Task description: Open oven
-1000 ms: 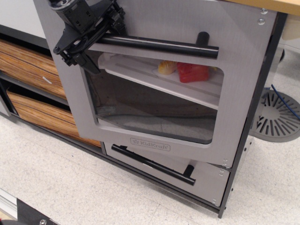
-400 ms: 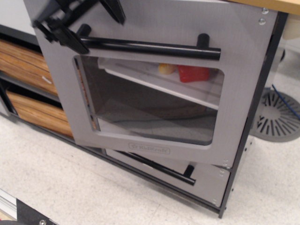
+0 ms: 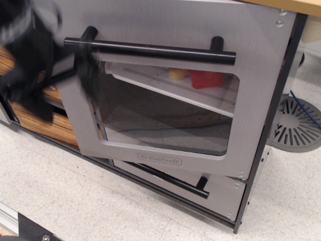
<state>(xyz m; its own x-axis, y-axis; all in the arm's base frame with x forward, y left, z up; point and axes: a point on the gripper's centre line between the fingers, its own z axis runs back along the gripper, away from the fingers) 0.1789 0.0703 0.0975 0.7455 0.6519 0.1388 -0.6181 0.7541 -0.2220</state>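
Far left, the gripper (image 3: 30, 60) is a black motion-blurred mass in front of the wood-grain drawers (image 3: 30, 125); blur hides the jaws, so spread or pressed together cannot be told, and nothing can be made out in its hold. Two brown drawer fronts are partly visible behind it. Just right of it, filling the centre, is the oven (image 3: 165, 30): one grey door, swung ajar at its left edge, with one long black bar handle (image 3: 150, 50) on two posts across the top. One rounded clear window (image 3: 160, 115) shows one white shelf (image 3: 175, 88) carrying a yellow item (image 3: 178, 74) and a red item (image 3: 206, 79). Below the window, raised lettering reads "KidKraft" (image 3: 159, 159). Under the door, one grey drawer (image 3: 220, 193) with one shorter black handle. Far right, a grey slotted disc (image 3: 296, 123) lies on the speckled floor (image 3: 100, 211).
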